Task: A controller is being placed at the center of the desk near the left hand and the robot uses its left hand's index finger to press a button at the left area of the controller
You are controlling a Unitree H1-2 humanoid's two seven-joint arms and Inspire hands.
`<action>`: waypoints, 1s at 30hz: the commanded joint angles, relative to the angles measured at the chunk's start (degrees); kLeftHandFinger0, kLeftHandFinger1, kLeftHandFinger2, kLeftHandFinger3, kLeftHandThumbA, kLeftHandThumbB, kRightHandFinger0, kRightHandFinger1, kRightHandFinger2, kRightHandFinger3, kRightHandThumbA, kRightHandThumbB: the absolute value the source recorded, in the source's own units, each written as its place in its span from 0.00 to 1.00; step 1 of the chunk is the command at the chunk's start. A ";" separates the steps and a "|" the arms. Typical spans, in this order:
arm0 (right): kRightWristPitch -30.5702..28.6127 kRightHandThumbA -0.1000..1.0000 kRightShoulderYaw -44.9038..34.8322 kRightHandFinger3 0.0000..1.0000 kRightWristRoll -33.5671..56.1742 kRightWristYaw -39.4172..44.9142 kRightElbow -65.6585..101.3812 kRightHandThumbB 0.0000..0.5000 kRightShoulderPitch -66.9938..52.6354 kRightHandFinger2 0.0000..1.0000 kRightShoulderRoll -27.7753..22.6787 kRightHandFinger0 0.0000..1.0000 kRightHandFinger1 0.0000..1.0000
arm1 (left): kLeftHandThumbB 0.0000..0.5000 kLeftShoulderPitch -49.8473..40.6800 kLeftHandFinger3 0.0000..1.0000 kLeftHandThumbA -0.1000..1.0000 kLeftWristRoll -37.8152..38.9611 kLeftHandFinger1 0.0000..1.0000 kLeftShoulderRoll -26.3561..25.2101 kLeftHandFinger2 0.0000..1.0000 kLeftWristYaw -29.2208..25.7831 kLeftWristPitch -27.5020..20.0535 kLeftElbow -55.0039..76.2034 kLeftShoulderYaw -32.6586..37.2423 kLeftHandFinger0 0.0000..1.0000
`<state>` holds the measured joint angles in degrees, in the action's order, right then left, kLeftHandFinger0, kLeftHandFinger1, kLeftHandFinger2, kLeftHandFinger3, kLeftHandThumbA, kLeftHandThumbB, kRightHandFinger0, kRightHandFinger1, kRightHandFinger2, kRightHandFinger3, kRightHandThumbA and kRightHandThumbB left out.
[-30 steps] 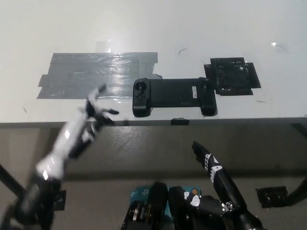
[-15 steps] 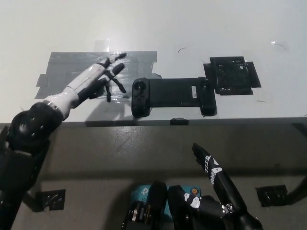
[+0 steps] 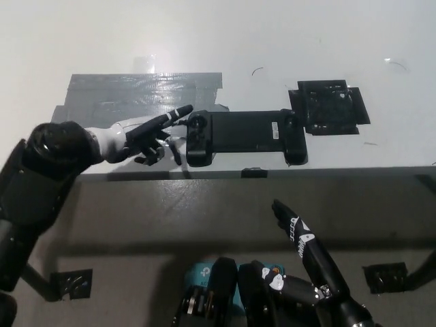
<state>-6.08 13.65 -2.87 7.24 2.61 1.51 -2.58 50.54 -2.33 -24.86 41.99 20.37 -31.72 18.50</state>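
A black controller lies flat near the white desk's front edge, its long side running left to right. My left hand is over the desk just left of it. One finger is stretched out, its tip close to the controller's left end by the round button; the other fingers are curled under. I cannot tell whether the tip touches. My black right hand rests low, below the desk edge, fingers extended and holding nothing.
A grey tape patch covers the desk behind my left hand. A black square patch lies right of the controller. The desk's front edge runs across the middle of the view.
My left hand has come down and moved right from over the tape to the controller's left end, with one finger now pointing out. The right hand has stayed put.
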 commanded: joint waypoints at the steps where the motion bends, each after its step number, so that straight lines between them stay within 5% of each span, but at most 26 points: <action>1: -1.06 0.72 -0.20 1.00 0.13 0.96 2.13 0.42 1.74 1.00 0.09 1.00 1.00 | 0.85 5.42 1.00 1.00 3.84 0.21 -4.52 0.48 8.47 6.56 -0.02 -1.20 0.02; 16: -0.19 0.68 -0.09 1.00 -0.22 1.68 2.53 0.41 1.56 1.00 -0.06 1.00 1.00 | 0.88 6.42 1.00 1.00 5.10 0.15 -4.34 0.44 10.01 6.56 -0.18 -1.67 0.00; 30: -0.83 0.65 0.02 1.00 -0.44 1.97 2.02 0.42 1.85 1.00 0.00 1.00 1.00 | 0.88 7.09 1.00 1.00 3.87 0.20 -2.44 0.57 10.52 6.56 -2.98 -0.16 0.00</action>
<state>-5.87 13.67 -3.05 8.56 3.34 2.34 -2.58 53.98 1.33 -26.90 51.34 25.92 -35.03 18.37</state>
